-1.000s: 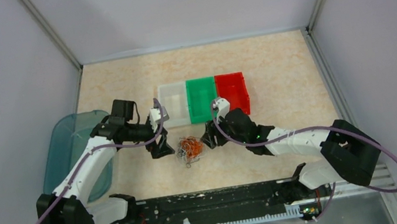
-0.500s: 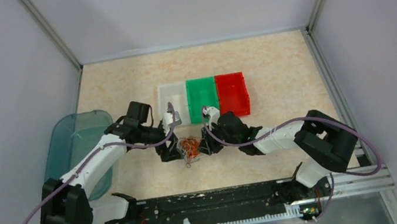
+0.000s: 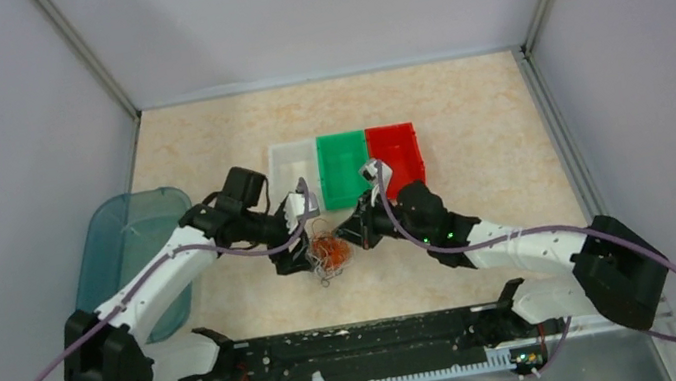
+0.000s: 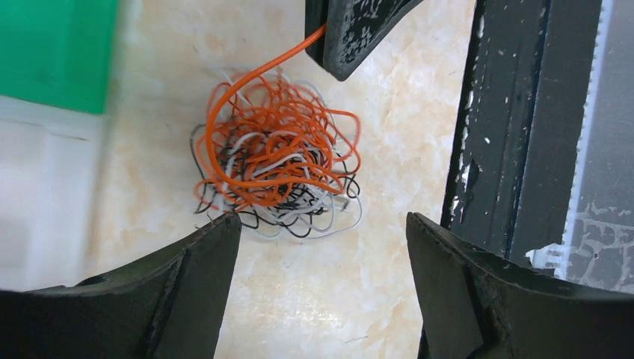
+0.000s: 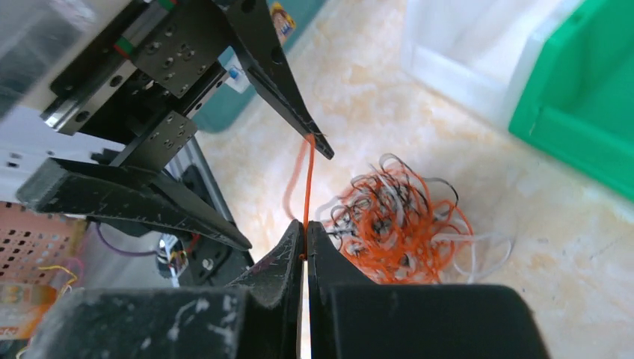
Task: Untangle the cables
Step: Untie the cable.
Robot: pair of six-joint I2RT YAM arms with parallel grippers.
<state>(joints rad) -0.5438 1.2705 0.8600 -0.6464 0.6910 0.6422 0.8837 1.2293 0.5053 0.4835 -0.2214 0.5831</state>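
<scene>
Tangle of cables point(image 3: 327, 253) sits on the table point(image 3: 205, 140), center, just near of the white bin point(image 3: 293, 169) and the green bin point(image 3: 343, 164). It is one ball of orange, white and black, nothing separated yet.

Change: a second ago both grippers stood off the ball, one on each side. They have since come in together. Your right gripper point(image 5: 305, 230) now has its fingers pressed together on a single orange strand point(image 5: 308, 179). The strand curves loosely from the fingertips back down into the ball, so it is pulled up a bit from the pile. Your left gripper point(image 4: 321, 221) is on the ball's left with its fingers spread wide. It is holding nothing, and the tangle lies just beyond the tips. The ball itself has barely shifted on the table.

My read is that the first extraction has started. One strand is grabbed, but the rest of the ball isn't anchored.

- If you pull right now, the whole ball likely drags along, since the wires are light and springy.
- Get the left fingers down over the mass and pin it, then draw the orange one out to the right slowly.
- The strand is thin, so it could slip from the pinch under load.

The red bin point(image 3: 396, 153) and the teal tub point(image 3: 120, 245) are untouched.
</scene>
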